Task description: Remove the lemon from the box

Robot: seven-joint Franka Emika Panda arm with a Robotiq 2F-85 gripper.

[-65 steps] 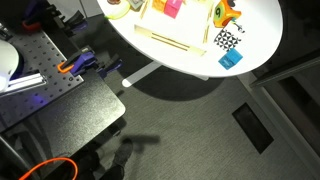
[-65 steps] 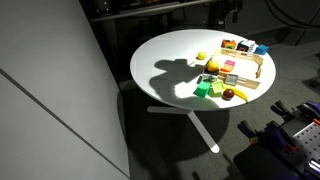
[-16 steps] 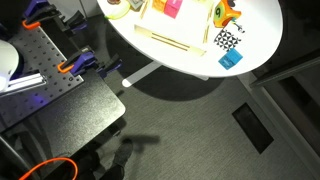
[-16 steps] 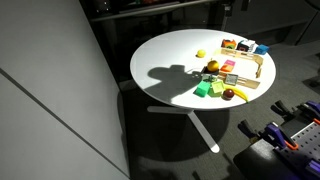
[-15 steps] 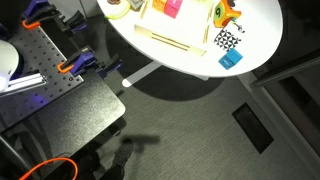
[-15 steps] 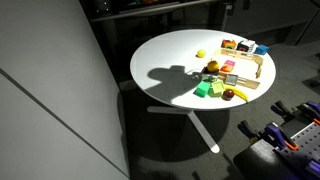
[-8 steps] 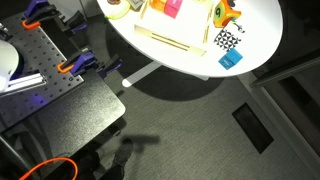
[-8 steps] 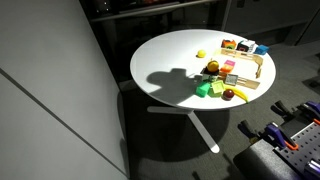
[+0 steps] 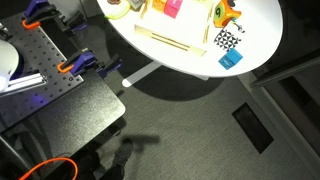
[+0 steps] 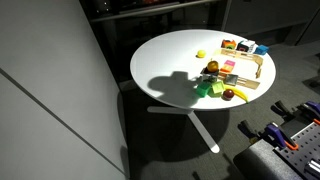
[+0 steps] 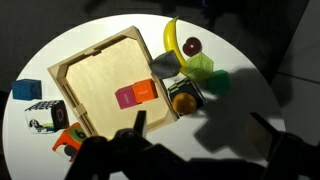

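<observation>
The lemon (image 10: 200,54), small and plain yellow, lies on the white round table outside the box. It does not show in the wrist view. The box (image 11: 100,80) is shallow pale wood and holds a pink block (image 11: 128,98) and an orange block (image 11: 146,91). It also shows in both exterior views (image 10: 252,66) (image 9: 175,42). My gripper (image 11: 200,135) is open and empty. It hangs high above the table next to the box's corner, over an orange ball (image 11: 184,103). The gripper is out of both exterior views.
Beside the box lie a banana (image 11: 172,40), a dark red ball (image 11: 190,46) and green blocks (image 11: 200,66). On its other side are a blue cube (image 11: 27,90), a checkered cube (image 11: 42,115) and a multicoloured toy (image 11: 68,140). The table edge is close all round.
The arm has left the top of the exterior view. Its shadow on the table has slid toward the green blocks and the box. The objects have not moved.
</observation>
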